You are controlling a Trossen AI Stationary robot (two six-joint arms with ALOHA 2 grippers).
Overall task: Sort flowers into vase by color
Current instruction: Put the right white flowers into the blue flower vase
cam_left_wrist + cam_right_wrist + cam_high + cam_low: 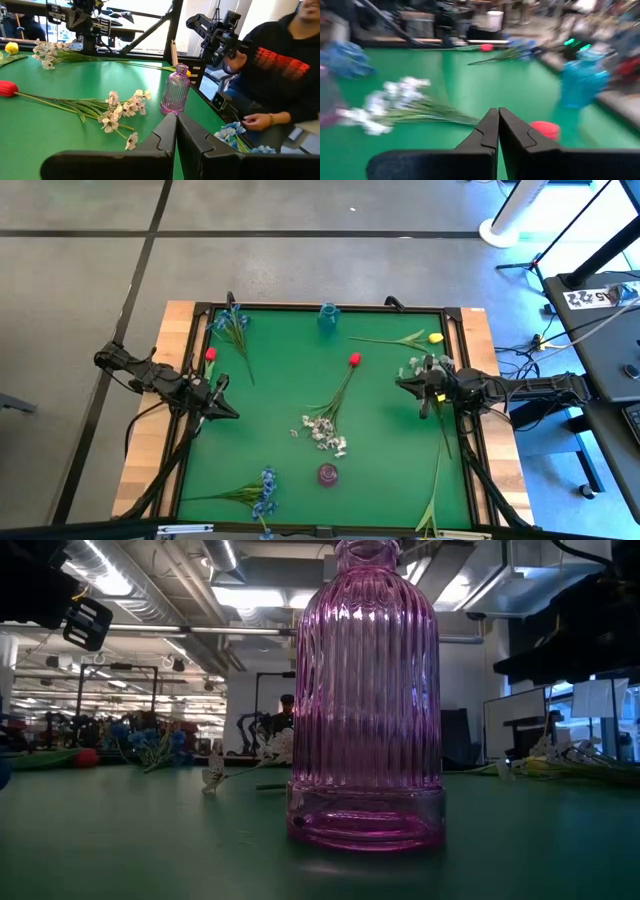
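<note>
Green table (270,390), flowers (325,428) between grippers

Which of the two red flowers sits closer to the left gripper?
The red flower at the mat's left edge, just beside the left gripper. The other red flower lies mid-mat, its stem running down to the white sprigs.

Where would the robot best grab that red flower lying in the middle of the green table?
Probably mid-stem on the red flower, coming straight down from above. It lies flat on the table, its thin stem bare between the bud and the white sprigs crowding its lower end.
</note>
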